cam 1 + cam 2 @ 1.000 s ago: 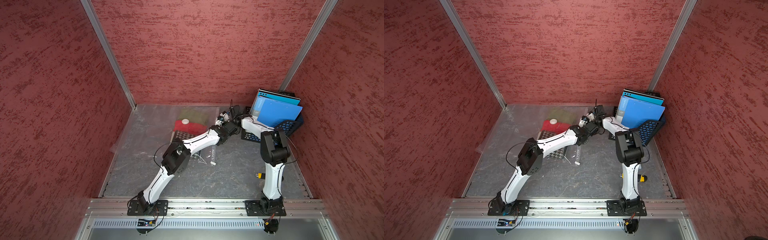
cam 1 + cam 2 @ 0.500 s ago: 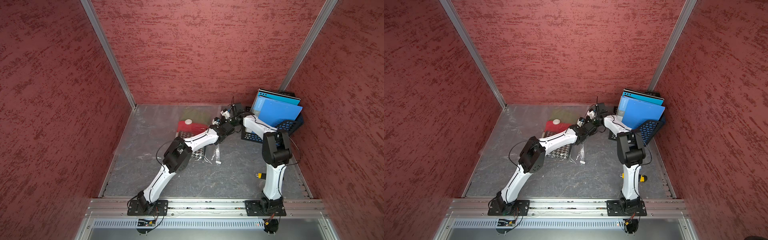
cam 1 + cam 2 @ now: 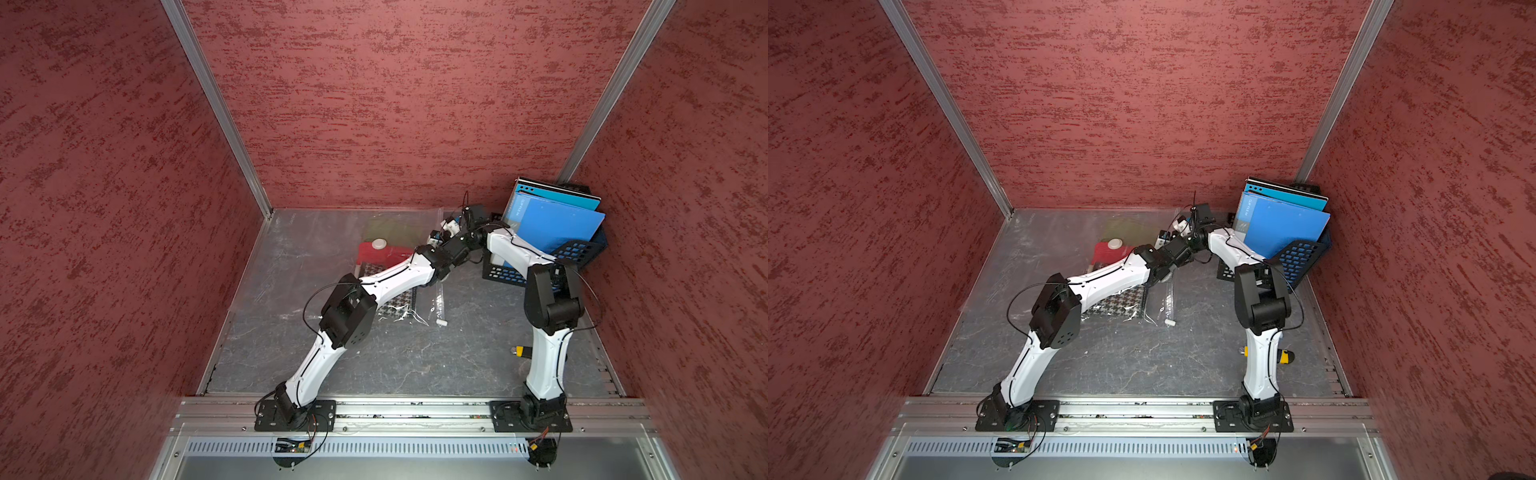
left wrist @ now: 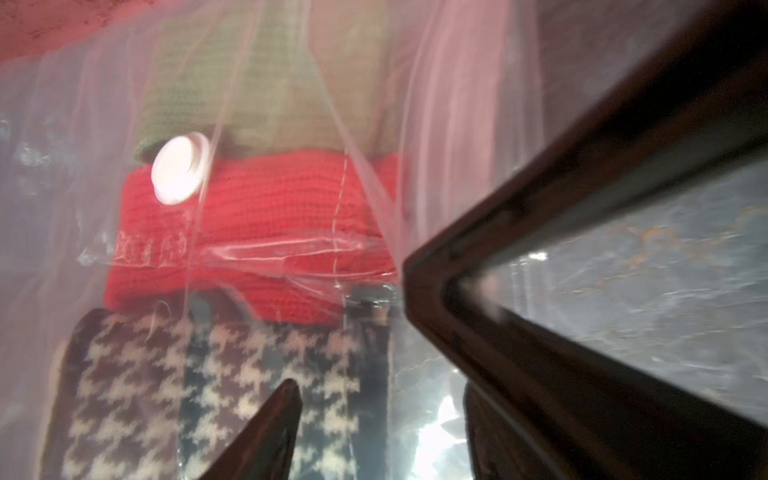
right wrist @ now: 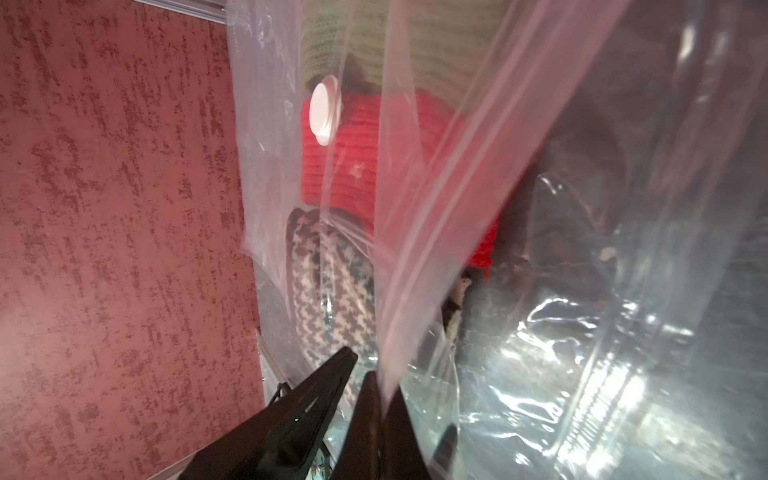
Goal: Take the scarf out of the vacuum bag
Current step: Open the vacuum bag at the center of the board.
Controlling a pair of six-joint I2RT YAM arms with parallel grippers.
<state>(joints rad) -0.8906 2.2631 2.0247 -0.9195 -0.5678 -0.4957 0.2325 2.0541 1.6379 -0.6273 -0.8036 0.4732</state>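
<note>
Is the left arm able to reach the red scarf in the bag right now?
Probably, not surely. The right tool pinches up a sheet of the vacuum bag, and the open left tool faces the red scarf, but clear folds cross it.
</note>
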